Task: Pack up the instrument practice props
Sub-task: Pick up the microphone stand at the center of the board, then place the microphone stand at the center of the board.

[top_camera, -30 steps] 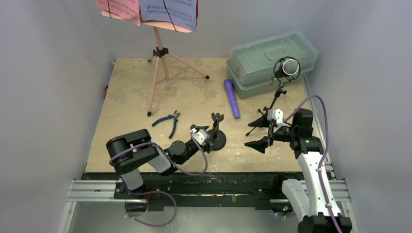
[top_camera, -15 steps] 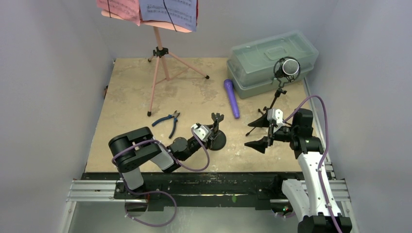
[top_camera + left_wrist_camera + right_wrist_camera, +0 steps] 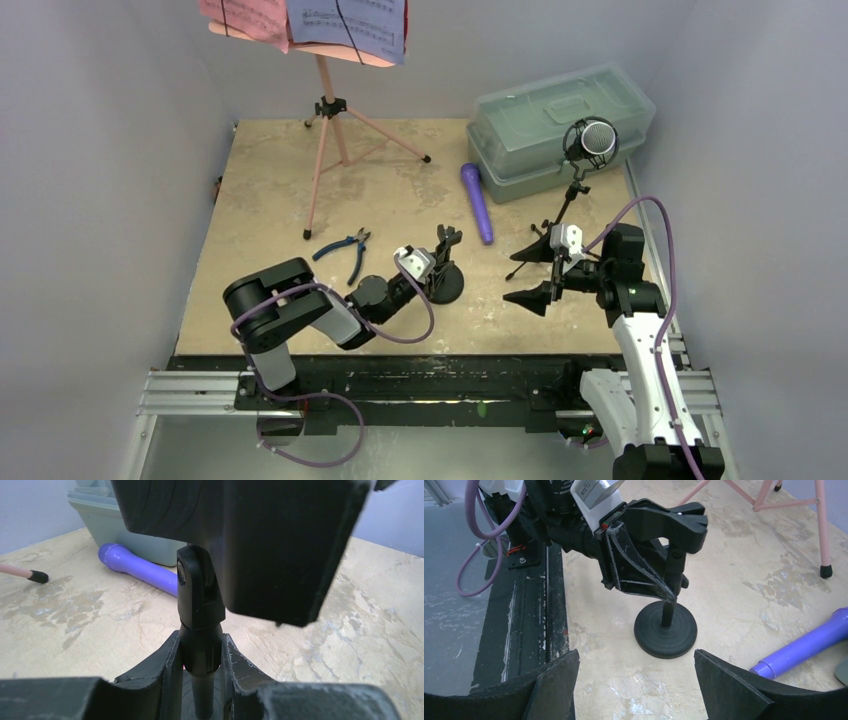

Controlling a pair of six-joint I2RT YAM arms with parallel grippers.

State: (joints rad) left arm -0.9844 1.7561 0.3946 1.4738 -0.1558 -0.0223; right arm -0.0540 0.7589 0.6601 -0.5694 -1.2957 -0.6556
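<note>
A short black mic support (image 3: 446,284) with a round base stands on the table in front of the left arm. My left gripper (image 3: 436,268) is shut on its post (image 3: 200,647), a finger pressing each side just under the clip joint. My right gripper (image 3: 531,275) hovers open to the right of it, with the support's base (image 3: 666,629) beyond its fingertips and nothing between them. The purple mic (image 3: 478,203) lies flat behind. The black silver-headed mic (image 3: 593,140) sits on a thin tripod support (image 3: 562,215). The pink music rack (image 3: 333,110) holds printed sheets (image 3: 345,20) at the back.
Blue-handled pliers (image 3: 345,250) lie left of the held support. A translucent greenish lidded box (image 3: 560,115) stands at the back right, behind the silver-headed mic. The pink rack's legs (image 3: 821,525) spread over the back left of the table. Grey walls close in on both sides.
My left gripper has slid forward around the support's post and its fingers have closed onto it. The right arm has stayed still.
</note>
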